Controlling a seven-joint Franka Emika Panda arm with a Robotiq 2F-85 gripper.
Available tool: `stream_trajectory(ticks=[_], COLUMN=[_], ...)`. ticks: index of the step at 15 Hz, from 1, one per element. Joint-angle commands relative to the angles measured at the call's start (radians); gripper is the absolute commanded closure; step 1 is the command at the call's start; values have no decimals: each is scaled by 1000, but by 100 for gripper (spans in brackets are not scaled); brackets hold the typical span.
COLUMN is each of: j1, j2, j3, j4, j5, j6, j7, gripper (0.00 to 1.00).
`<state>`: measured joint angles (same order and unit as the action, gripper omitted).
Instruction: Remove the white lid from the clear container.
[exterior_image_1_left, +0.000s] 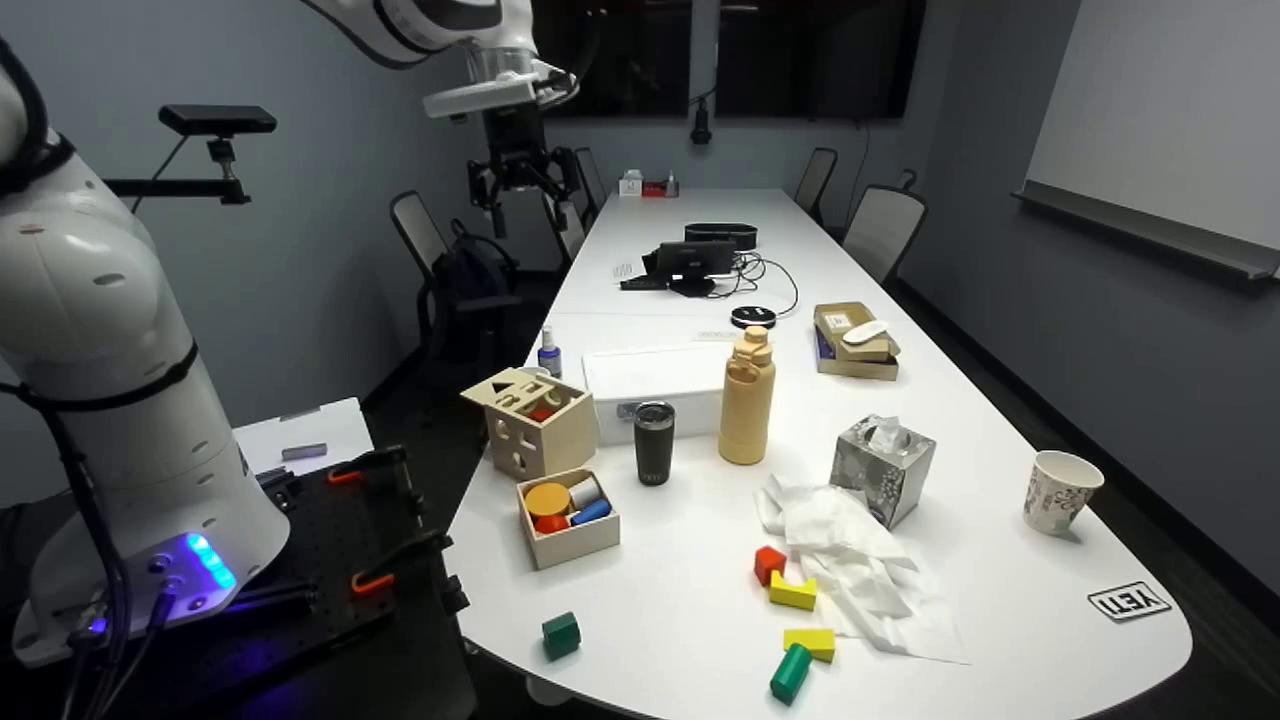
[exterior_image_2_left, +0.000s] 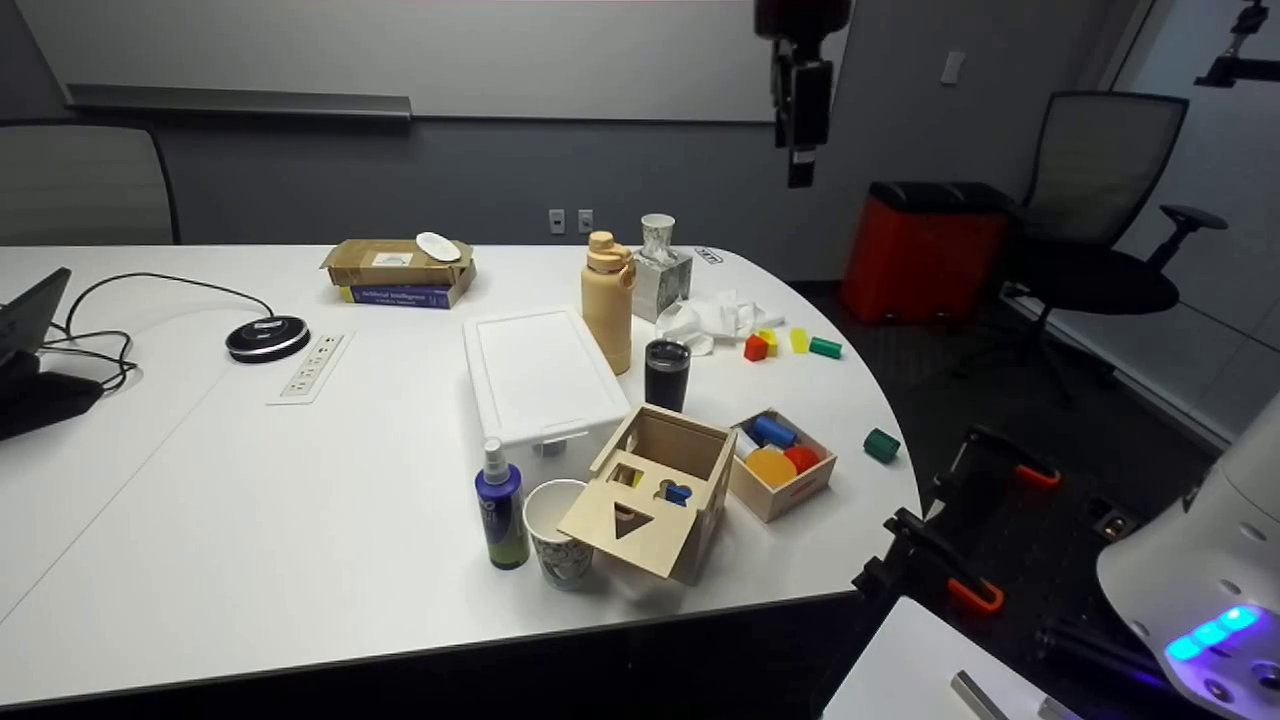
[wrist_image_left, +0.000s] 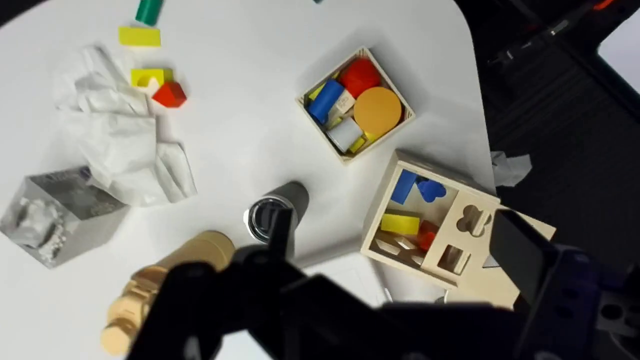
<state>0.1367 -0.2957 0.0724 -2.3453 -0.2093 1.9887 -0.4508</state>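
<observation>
The clear container (exterior_image_1_left: 692, 412) is a low see-through box standing on the table. It also shows in an exterior view (exterior_image_2_left: 575, 458). Its flat white lid (exterior_image_1_left: 650, 372) lies on top and looks seated; the lid (exterior_image_2_left: 545, 365) shows whole in an exterior view. In the wrist view only parts of the lid (wrist_image_left: 350, 272) show; my gripper hides the rest. My gripper (exterior_image_1_left: 530, 218) is open and empty, high above the table and apart from the container. Its fingers (wrist_image_left: 392, 215) are wide apart in the wrist view, and it also shows in an exterior view (exterior_image_2_left: 802, 170).
Close around the container stand a wooden shape box (exterior_image_2_left: 650, 500), a dark tumbler (exterior_image_1_left: 655, 445), a tan bottle (exterior_image_1_left: 747, 400), a spray bottle (exterior_image_2_left: 502, 510) and a paper cup (exterior_image_2_left: 560, 540). A small block tray (exterior_image_1_left: 575, 545), a tissue box (exterior_image_1_left: 882, 470) and loose blocks lie nearer the table end.
</observation>
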Motion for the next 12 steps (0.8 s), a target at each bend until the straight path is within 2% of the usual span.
stream_trajectory(ticks=[1, 5, 7, 10, 12], j1=[13, 7, 9, 24, 40], j2=[264, 492, 573, 658, 699], j3=[-8, 38, 56, 70, 63], j4=[162, 311, 352, 374, 375], j5=[-19, -43, -96, -183, -223], j6=[64, 125, 167, 227, 259], j7=[-161, -315, -333, -289, -211], gripper=[0, 0, 0, 0, 0])
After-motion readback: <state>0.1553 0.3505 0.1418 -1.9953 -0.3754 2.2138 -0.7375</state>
